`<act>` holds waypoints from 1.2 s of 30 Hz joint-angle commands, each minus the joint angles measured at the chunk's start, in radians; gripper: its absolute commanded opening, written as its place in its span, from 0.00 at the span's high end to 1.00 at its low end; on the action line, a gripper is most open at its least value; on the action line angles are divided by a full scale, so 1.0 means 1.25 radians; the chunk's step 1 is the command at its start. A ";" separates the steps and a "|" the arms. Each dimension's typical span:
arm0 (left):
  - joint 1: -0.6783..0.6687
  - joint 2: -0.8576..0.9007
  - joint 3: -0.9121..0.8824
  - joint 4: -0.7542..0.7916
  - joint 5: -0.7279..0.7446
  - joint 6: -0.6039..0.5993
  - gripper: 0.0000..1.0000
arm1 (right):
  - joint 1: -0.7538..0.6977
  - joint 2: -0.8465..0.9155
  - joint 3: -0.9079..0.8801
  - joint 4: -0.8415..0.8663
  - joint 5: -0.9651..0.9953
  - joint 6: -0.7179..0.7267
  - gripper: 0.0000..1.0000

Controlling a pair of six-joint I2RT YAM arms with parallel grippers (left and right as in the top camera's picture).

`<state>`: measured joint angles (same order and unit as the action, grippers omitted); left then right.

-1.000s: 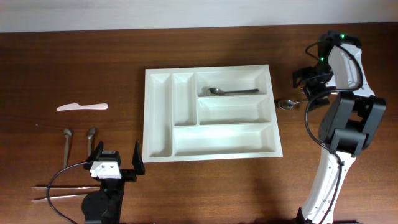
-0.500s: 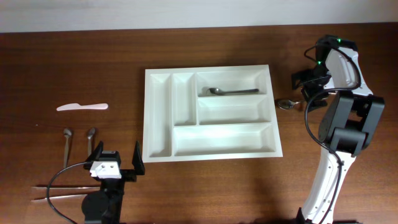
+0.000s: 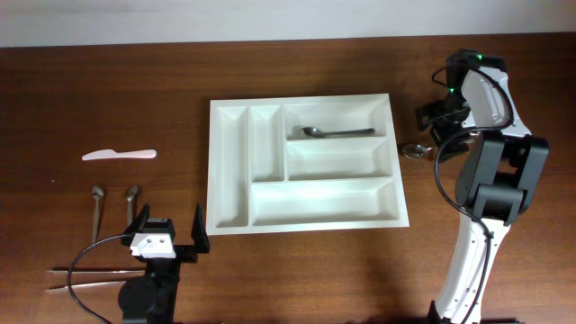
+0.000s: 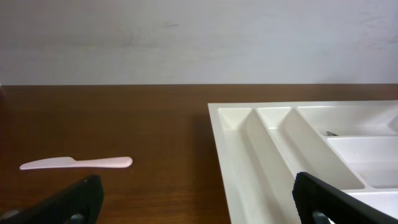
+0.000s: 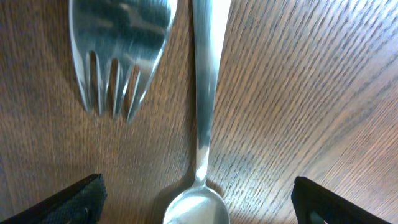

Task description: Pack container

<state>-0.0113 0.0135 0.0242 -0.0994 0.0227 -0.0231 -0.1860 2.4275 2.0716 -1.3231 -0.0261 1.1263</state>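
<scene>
The white five-compartment container (image 3: pixel 230 171) lies mid-table, with one metal spoon (image 3: pixel 335 132) in its top wide compartment. It also shows in the left wrist view (image 4: pixel 261 149). My right gripper (image 3: pixel 439 126) is open, low over a metal spoon (image 5: pixel 202 93) and a fork (image 5: pixel 115 56) lying right of the container; the spoon's bowl (image 3: pixel 413 149) shows in the overhead view. My left gripper (image 3: pixel 167 236) is open and empty at the front left, pointing toward the far side, left of the container.
A pale pink plastic knife (image 3: pixel 119 155) lies at the left, also in the left wrist view (image 4: pixel 78 163). Two small spoons (image 3: pixel 97 207) lie below it. Chopsticks (image 3: pixel 76 277) lie at the front left beside my left arm's base.
My right gripper has moved a little left and toward the far side, over the cutlery right of the container. The left arm has not moved.
</scene>
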 commanded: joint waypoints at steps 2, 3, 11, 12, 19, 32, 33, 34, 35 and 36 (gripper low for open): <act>0.004 -0.006 -0.006 0.002 -0.002 -0.007 0.01 | 0.001 0.013 -0.007 -0.003 0.031 0.001 0.03; 0.004 -0.006 -0.006 0.002 -0.002 -0.007 0.01 | 0.001 0.013 -0.007 0.004 0.031 -0.013 0.03; 0.004 -0.006 -0.006 0.002 -0.002 -0.007 0.01 | 0.002 0.013 -0.007 0.021 0.029 -0.033 0.03; 0.004 -0.006 -0.006 0.002 -0.002 -0.007 0.01 | 0.001 0.013 -0.007 0.020 0.029 -0.033 0.03; 0.004 -0.006 -0.006 0.002 -0.002 -0.007 0.01 | 0.009 0.013 -0.007 0.017 0.025 -0.039 0.03; 0.004 -0.006 -0.006 0.002 -0.002 -0.007 0.01 | 0.012 0.013 -0.031 0.004 0.061 -0.035 0.02; 0.004 -0.006 -0.006 0.002 -0.002 -0.007 0.01 | 0.012 0.013 -0.038 0.010 0.060 -0.035 0.02; 0.004 -0.006 -0.006 0.003 -0.002 -0.007 0.01 | 0.012 0.013 -0.045 0.016 0.058 -0.036 0.02; 0.004 -0.006 -0.006 0.002 -0.002 -0.007 0.01 | 0.012 0.013 -0.051 0.021 0.056 -0.036 0.02; 0.004 -0.006 -0.006 0.002 -0.002 -0.007 0.01 | 0.012 0.013 -0.059 0.024 0.054 -0.036 0.02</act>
<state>-0.0113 0.0135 0.0242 -0.0994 0.0231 -0.0231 -0.1783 2.4275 2.0373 -1.3025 0.0227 1.0843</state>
